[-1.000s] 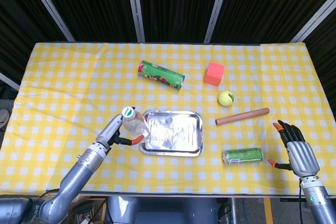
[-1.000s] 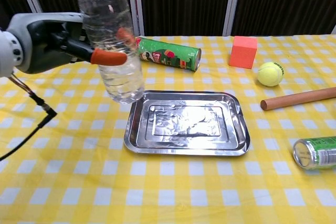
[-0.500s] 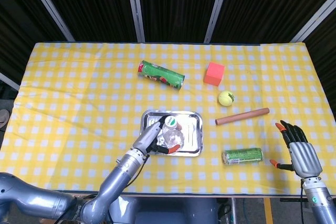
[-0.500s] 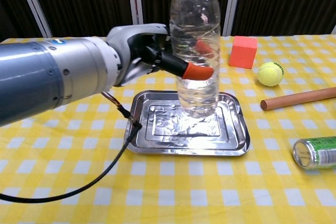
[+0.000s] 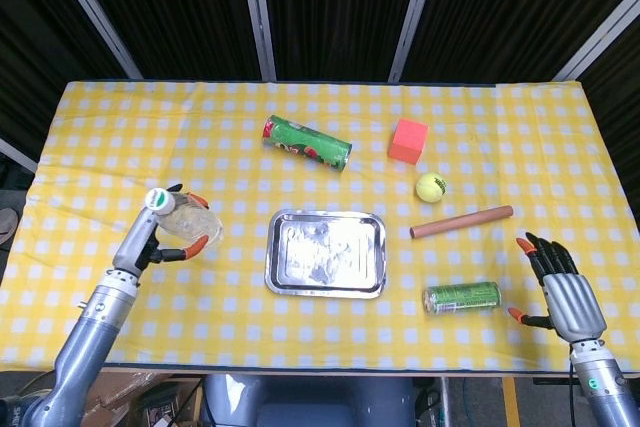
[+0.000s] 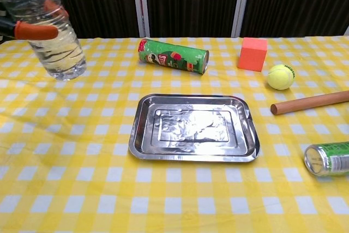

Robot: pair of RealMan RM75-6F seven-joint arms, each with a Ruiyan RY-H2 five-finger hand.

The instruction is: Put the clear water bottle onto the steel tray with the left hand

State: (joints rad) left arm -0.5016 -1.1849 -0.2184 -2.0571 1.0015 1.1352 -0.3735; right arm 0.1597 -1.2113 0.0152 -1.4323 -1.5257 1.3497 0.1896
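**Bottle held in the air, well left of the tray**

The left hand is wrapped around the clear water bottle, its orange-tipped fingers clamped across the body so that the bottle stays upright, cap on top. In the chest view its base hangs above the cloth, not resting on it, which suits a carry: lifted, it can pass over the tray's raised rim rather than knock it.

The steel tray lies empty, well to the right of the bottle, so the placing is not yet done. The hand must travel right until the bottle is over the flat middle, then lower it.

Beyond the tray lies a green can; to the tray's right are a red block, a tennis ball, a wooden rod and a drinks can.

The right hand sits far right of the tray, fingers apart, holding nothing, out of the way.
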